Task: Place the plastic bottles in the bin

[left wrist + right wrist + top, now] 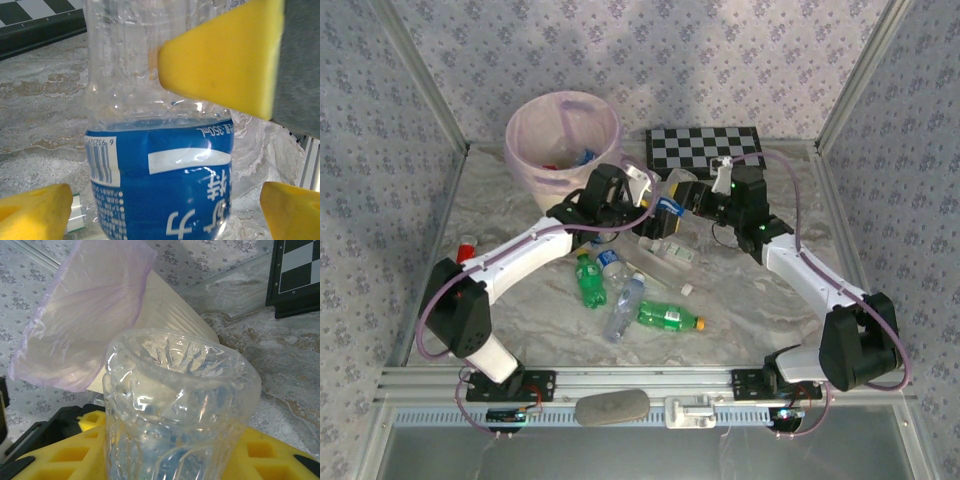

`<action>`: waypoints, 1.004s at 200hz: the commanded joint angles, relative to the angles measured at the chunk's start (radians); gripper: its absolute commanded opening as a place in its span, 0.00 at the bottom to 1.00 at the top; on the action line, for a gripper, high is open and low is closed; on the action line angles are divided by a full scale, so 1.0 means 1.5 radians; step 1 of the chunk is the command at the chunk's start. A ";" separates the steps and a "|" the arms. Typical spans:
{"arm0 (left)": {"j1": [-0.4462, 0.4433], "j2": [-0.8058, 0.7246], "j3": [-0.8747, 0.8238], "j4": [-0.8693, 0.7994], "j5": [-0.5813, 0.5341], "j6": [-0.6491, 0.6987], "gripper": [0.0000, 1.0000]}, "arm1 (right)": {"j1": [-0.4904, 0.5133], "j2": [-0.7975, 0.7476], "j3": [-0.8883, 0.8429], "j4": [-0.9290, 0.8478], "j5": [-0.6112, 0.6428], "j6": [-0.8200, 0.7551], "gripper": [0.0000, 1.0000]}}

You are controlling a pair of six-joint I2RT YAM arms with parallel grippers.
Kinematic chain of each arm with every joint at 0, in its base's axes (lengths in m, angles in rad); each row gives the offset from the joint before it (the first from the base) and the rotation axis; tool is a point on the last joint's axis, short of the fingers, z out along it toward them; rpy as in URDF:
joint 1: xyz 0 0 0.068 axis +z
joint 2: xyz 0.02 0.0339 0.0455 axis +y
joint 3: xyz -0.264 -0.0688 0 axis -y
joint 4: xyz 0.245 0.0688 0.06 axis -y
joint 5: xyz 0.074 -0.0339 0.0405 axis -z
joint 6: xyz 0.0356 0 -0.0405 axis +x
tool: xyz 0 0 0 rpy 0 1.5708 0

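My left arm [520, 255] and right arm [810, 275] rise from the near edge and bend inward over the surface [760, 300]. Nearer to me than either claw, loose bottles [670, 317] lie flat, two green and several clear. The right claw [681, 192] is clamped on a clear bottle [160, 175] with a blue label. Its long axis runs across the fingers, wide base end farthest from me. The left claw [620, 205] stands spread, with one yellow pad [35, 212] either side of that bottle's label and a gap on each side. Beyond the left claw stands the bin [535, 175], lined with a pink bag [85, 315]. Beyond the right claw lies a chessboard [705, 145].
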 commanded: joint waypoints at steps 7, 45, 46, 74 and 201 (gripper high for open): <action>-0.004 0.009 0.030 0.011 0.002 0.003 0.91 | 0.012 -0.015 0.028 0.027 -0.009 0.007 0.43; -0.004 0.012 0.029 0.021 -0.014 0.006 0.80 | 0.021 -0.011 0.027 0.044 -0.013 0.020 0.43; -0.004 0.012 0.030 0.021 -0.014 0.006 0.80 | 0.021 -0.010 0.027 0.045 -0.013 0.020 0.43; -0.003 0.010 0.025 0.025 -0.023 0.007 0.66 | 0.026 -0.010 0.026 0.055 -0.014 0.024 0.43; 0.040 -0.086 0.054 -0.023 -0.091 0.034 0.52 | -0.046 -0.086 -0.019 0.031 0.089 0.025 0.97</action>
